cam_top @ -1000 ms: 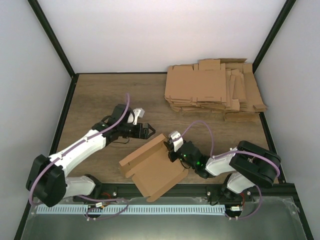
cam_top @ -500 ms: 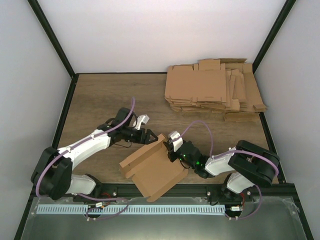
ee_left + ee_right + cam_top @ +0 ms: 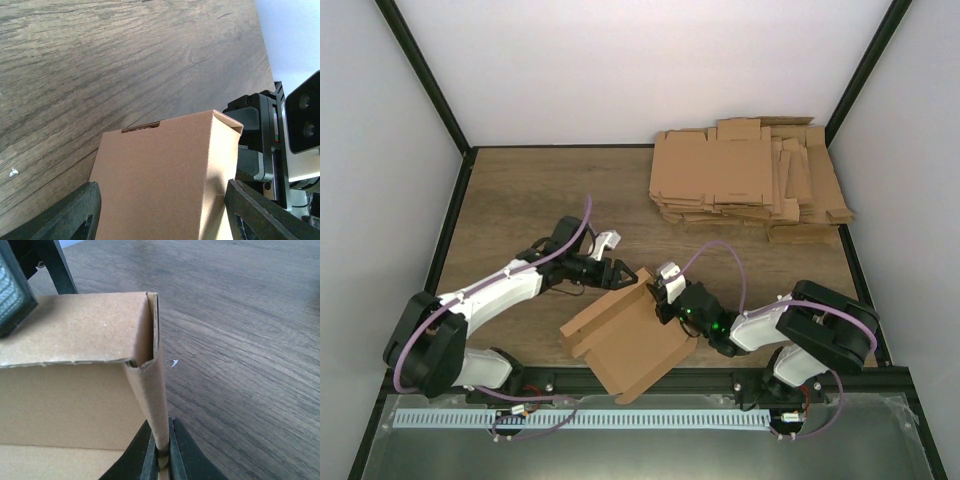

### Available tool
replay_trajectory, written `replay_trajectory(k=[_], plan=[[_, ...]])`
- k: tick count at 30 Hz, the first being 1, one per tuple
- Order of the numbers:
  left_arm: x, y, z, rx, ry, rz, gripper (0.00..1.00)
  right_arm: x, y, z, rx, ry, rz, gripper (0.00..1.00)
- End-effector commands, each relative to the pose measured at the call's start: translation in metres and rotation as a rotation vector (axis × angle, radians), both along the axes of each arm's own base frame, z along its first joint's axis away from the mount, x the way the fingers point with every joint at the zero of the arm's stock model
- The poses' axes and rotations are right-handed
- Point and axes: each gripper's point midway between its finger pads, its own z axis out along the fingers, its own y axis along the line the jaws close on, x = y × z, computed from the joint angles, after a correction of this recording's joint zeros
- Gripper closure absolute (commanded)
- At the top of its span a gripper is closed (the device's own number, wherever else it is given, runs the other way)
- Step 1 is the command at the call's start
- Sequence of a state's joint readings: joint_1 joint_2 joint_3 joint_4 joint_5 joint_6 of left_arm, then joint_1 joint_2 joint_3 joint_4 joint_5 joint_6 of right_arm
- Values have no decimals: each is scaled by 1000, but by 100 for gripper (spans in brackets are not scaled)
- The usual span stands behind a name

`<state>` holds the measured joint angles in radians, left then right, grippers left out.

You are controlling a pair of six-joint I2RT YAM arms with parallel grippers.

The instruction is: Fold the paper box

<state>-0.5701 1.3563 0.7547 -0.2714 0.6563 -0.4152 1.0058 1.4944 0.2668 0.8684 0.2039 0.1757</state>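
Note:
The paper box (image 3: 625, 340), plain brown cardboard and partly folded, lies tilted near the table's front edge. My right gripper (image 3: 665, 293) is at its right wall. In the right wrist view that gripper (image 3: 161, 434) is shut on the upright doubled wall of the paper box (image 3: 150, 390). My left gripper (image 3: 623, 272) is at the box's far corner. In the left wrist view its jaws stand wide, and both fingers (image 3: 75, 215) sit against the sides of the box's folded end panel (image 3: 165, 175). A tab slot shows at that panel's top edge.
A pile of flat brown cardboard blanks (image 3: 750, 180) lies at the back right of the wooden table (image 3: 520, 190). Black frame posts and white walls enclose the table on three sides. The arm bases and a metal rail (image 3: 640, 382) run along the front edge.
My left gripper has moved right onto the box's far corner, and its jaws have narrowed around the end panel. The right gripper and the box have hardly moved.

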Motion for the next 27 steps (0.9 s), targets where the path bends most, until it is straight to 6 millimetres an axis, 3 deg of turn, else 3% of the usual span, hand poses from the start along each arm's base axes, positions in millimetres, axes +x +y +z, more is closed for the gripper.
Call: replay_trajectory(k=[1,27], plan=[[-9,-3,-9,-8,9,-43,29,4,10,11,23,-25,3,92],[-15,-3,-15,0,23,-62,31,3,10,8,19,-17,6,91]])
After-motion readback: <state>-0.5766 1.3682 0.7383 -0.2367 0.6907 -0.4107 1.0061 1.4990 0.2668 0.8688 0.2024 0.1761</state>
